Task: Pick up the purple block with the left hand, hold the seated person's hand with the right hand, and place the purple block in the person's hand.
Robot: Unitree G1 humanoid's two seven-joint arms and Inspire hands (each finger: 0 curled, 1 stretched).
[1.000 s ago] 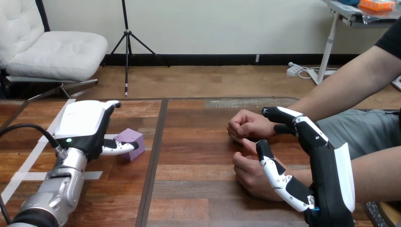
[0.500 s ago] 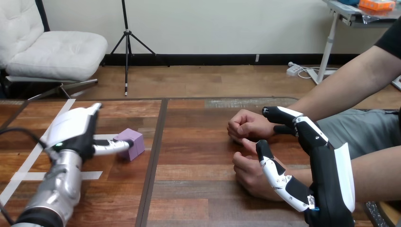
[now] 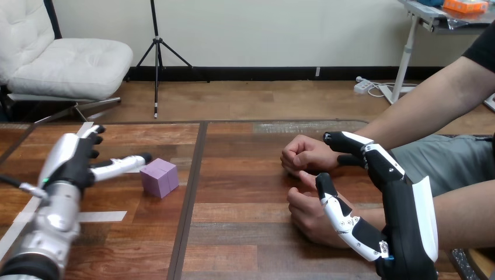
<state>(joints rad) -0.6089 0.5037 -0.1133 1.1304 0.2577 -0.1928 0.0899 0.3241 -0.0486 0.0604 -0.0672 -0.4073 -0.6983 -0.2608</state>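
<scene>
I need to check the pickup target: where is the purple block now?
In the head view, the purple block sits on the left half of the table, just right of the outstretched left hand and left of the dark seam.

White tape strips [image 3: 102, 216], seemingly a partial square, lie on the wooden table's [image 3: 245, 251] left part.

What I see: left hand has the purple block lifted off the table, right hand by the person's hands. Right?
Not lifted. The head view shows the purple block resting on the table, with the left hand open beside it, holding nothing. The right hand is by the person's hands, as you said.
</scene>
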